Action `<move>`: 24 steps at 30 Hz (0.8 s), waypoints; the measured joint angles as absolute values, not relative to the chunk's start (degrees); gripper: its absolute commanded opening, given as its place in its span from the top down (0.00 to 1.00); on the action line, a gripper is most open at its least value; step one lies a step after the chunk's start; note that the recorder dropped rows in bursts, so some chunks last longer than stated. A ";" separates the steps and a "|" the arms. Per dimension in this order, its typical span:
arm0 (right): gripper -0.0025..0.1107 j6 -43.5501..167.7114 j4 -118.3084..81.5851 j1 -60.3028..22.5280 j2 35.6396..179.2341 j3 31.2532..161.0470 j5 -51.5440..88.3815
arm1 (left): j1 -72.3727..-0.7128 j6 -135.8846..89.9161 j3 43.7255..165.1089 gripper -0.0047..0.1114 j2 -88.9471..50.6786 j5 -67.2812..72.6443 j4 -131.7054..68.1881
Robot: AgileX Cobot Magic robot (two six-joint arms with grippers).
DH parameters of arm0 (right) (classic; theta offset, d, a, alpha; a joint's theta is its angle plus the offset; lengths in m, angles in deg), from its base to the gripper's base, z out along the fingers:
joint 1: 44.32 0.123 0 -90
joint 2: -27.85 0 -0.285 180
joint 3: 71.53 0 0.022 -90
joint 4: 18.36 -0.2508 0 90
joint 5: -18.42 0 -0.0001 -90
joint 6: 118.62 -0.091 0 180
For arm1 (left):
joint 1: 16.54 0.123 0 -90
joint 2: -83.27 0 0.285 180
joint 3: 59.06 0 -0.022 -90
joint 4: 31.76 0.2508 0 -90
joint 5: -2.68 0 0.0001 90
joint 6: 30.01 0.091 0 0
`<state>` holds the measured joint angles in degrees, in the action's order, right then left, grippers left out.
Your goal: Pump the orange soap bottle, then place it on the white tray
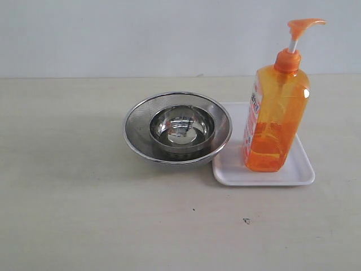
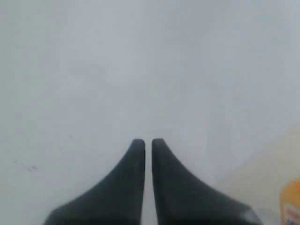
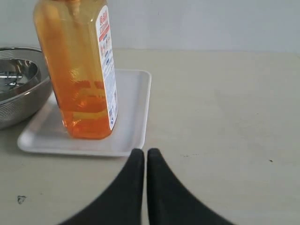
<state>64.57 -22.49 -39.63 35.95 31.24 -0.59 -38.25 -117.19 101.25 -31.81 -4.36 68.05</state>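
- Right tool (image 3: 146, 152): jaws pinched together, empty, low over the worktop (image 3: 225, 140), just short of the white tray (image 3: 133, 117).
- Left tool (image 2: 148, 141): jaws all but touching, empty, facing a pale blank surface.
- Orange soap bottle (image 1: 276, 121): upright on the tray, free of both tools; placing looks done.
- Pumping: no trace either way, cannot tell.
- Steel mesh bowl (image 1: 135, 121): against the tray's edge; touching or overlapping, unclear.
- Bottle's top cut off in right wrist view.
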 measured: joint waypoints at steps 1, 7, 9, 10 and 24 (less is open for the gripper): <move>0.98 64.57 -22.49 -39.63 35.95 31.24 -0.59 | -34.93 -119.72 101.25 0.92 -36.65 -6.31 68.05; 0.98 64.57 -22.49 -39.63 35.95 31.24 -0.59 | -19.35 -125.78 90.33 0.92 -62.93 -11.69 68.05; 0.98 64.57 -22.49 -39.63 35.95 31.24 -0.69 | -18.61 -125.89 83.29 0.92 -69.57 -12.49 68.05; 0.98 64.57 -22.49 -39.63 35.95 31.24 -0.69 | -18.52 -125.89 77.73 0.92 -72.98 -13.10 68.05; 0.98 64.57 -22.49 -39.63 35.95 31.24 -0.69 | -18.52 -138.90 55.56 0.92 -80.05 -5.28 60.49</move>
<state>64.57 -22.49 -39.63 35.95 31.24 -0.69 -18.52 -138.90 55.56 -80.05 -5.28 60.49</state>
